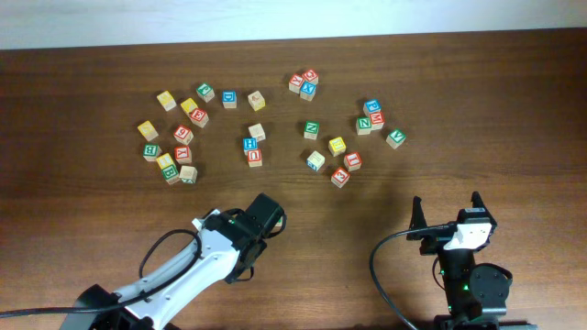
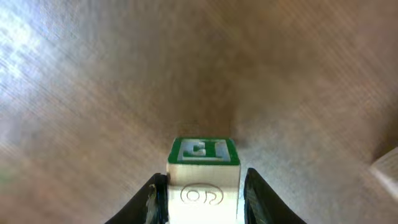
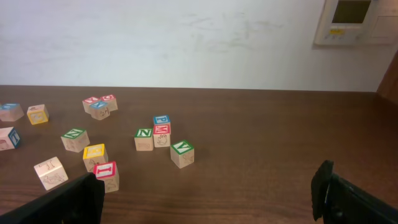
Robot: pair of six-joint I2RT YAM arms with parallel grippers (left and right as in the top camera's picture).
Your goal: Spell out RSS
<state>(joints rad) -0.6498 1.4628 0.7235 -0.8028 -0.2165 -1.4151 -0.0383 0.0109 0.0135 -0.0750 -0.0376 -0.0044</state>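
A: Left arm, pose?
B: The left arm [image 1: 174, 270] lies low. It runs on a diagonal from the near left corner of the dark brown wooden desk [image 1: 514, 82] toward the middle. The wrist is bent over and the left pincer [image 1: 266, 214] points down at the bare strip in front of the scattered cubes.
A: Anything in it?
B: In the wrist view, a small wooden cube with a white face, green border and green letter [image 2: 203, 152] is held off the desk between the two black fingers [image 2: 149, 202]. The letter is blurred and I can't read it. The fingers flank the cube closely, one on each side. One looks pressed against the wood, and a thin dark line shows at the other. The cube is clamped.
A: Visible from above?
B: Barely. The pincer head covers most of that cube in the overhead view.
A: Yellow ones?
B: Yellow-faced wooden cubes [image 1: 166, 100] lie in the scatter on the far half of the desk. Several are in the left cluster and one is in the right-middle group. The letters are too small to read. All are well apart from both pincers.
A: Right arm?
B: The right arm [image 1: 468, 275] is folded over its base at the near right edge. The right pincer [image 1: 447, 209] aims toward the far side, roughly level, with its jaws spread wide and nothing between them. Its wrist view looks across the desk to a white wall [image 3: 186, 37].
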